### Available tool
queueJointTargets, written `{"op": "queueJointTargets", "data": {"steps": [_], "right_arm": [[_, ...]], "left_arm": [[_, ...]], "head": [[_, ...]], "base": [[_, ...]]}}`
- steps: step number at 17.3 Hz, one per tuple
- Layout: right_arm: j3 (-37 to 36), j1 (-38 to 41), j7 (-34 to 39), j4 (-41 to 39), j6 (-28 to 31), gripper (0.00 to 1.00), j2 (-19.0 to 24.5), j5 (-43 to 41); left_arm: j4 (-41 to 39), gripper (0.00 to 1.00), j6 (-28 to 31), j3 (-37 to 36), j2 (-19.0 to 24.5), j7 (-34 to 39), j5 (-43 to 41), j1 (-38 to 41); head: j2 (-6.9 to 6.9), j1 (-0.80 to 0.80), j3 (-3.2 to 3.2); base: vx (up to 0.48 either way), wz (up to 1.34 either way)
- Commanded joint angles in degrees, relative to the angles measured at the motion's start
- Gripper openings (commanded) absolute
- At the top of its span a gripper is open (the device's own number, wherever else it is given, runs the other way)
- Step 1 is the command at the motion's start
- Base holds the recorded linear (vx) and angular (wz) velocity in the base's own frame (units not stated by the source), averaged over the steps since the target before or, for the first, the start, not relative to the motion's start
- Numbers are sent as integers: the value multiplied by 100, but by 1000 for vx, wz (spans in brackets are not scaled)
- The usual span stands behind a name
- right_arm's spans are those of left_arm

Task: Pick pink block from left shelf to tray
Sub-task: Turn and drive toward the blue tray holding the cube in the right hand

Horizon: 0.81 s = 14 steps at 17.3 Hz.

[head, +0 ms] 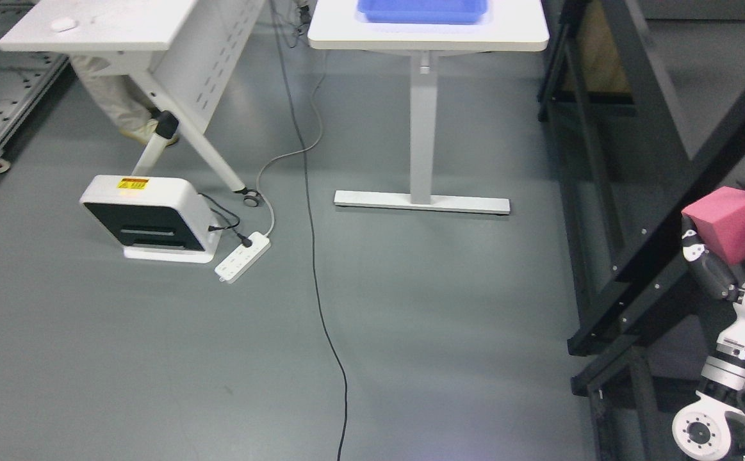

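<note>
Pink block [728, 224] sits gripped in the right hand [724, 246] at the picture's right edge, fingers curled around it, beside the dark shelf frame [609, 192]. Blue tray [423, 11] lies well apart, up and to the left, on the white counter [428, 37]; its visible part appears empty. Left hand is out of view.

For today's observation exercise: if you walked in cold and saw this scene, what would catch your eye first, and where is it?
First comes the pink block at the right edge, gripped in the robot's right hand beside a black shelf frame. Next is the blue tray on the white table at top centre, across open grey floor. A long black cable runs down the floor past a white power strip.
</note>
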Motion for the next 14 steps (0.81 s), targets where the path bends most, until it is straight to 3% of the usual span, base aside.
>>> {"op": "queueJointTargets", "data": {"steps": [1,8,14], "right_arm": [[89,54,34,-14,-12,0,-90,-16],[371,54,78,-6,-64,1,-90,-7],[379,19,104,-6,-56,1,-90,2]], "left_arm": [[0,100,-4,0,100,5,-9,52],[0,100,-4,0,100,5,-9,52],[0,100,-4,0,100,5,-9,52]], "head": [[0,0,0],[0,0,0],[0,0,0]], "base": [[-115,669],[-77,448],[-13,90]]}}
